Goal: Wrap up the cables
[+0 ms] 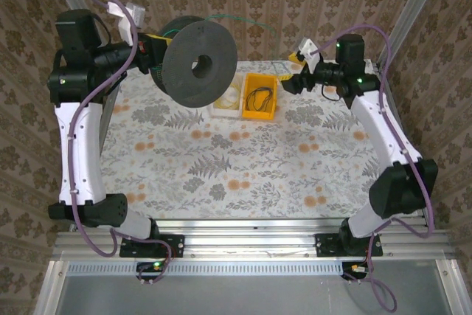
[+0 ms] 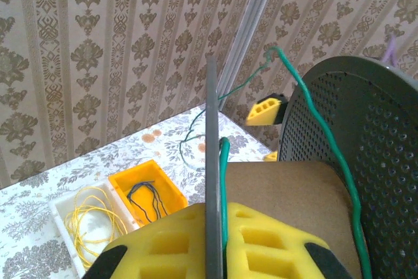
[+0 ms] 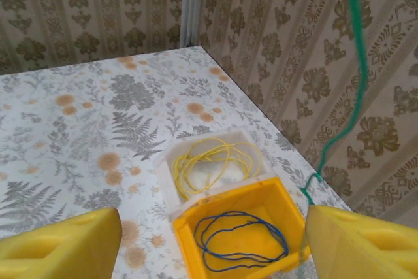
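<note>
Your left gripper [image 2: 212, 227] is up at the far left of the worktop [image 1: 221, 160], lifted well off it. It is clamped narrow on the thin edge of one flange of the spool [image 1: 199, 64], one yellow finger each side of it. The spool hangs in the air, hole facing the top camera.

A green cable [image 2: 307, 93] goes over the spool's brown core between the flanges. From there it leaves as a thin line heading right, toward the back corner of the enclosure. In the right wrist view the green cable [image 3: 356, 63] drops down along the wallpaper. Its kinked end sits just above the finger on the right of that view; I can't tell if they touch.

Right of the spool, at the back of the worktop, is the white tray [image 1: 230, 101] with a loose coil of yellow cable [image 3: 209, 161] lying flat in it. Touching it on the right is the orange bin [image 1: 259, 79], with a dark cable [image 3: 240, 240] in a loose loop on its floor.

Your right gripper [image 3: 212, 246] is a little right of the middle, hovering above the bin end of the pair. Its jaws are spread wide, with nothing between them.
</note>
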`<state>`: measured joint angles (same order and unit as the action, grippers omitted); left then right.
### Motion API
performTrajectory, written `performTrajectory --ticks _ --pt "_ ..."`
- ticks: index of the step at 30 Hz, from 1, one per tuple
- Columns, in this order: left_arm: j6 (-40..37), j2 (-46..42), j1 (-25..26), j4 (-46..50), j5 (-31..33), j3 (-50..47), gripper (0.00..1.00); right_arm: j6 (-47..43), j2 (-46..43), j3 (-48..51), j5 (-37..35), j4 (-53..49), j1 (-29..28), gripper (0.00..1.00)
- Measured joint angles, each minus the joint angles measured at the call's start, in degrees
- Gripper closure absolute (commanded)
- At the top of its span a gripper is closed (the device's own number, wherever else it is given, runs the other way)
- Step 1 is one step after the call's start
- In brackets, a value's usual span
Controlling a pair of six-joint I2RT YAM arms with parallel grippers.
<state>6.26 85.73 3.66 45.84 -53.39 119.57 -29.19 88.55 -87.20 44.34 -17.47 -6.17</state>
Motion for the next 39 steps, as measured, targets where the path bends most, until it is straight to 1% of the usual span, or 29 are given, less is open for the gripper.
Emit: performTrajectory --ticks 2,4,9,17,21,24,32,39 --pt "0.2 0.2 0.0 0.0 0.2 0.0 1.0 0.4 -3.0 3.2 -1.4 1.5 0.0 0.14" --pt "0.2 0.3 0.0 0.0 0.3 0.0 1.0 0.6 -4.6 5.1 -4.3 2.6 0.2 0.13" --pt "0.3 0.4 0.0 0.0 0.3 0.0 1.0 1.2 -3.4 5.5 -9.0 3.7 1.8 0.06" --pt "0.9 0.4 0.0 0.0 0.2 0.0 1.0 1.8 4.0 5.4 -11.1 5.8 2.3 0.06" --pt "1.1 0.4 0.0 0.0 0.3 0.0 1.0 1.8 9.6 3.1 -12.7 6.6 2.3 0.08" --pt "1.3 0.4 0.0 0.0 0.3 0.0 1.0 1.7 11.5 2.3 -13.8 7.5 2.3 0.07" --pt "1.5 0.4 0.0 0.0 0.3 0.0 1.0 1.3 12.0 0.7 -13.8 9.6 2.3 0.08" --pt "1.6 0.4 0.0 0.0 0.3 0.7 1.0 2.4 15.8 -2.7 -10.7 10.4 1.7 0.1"
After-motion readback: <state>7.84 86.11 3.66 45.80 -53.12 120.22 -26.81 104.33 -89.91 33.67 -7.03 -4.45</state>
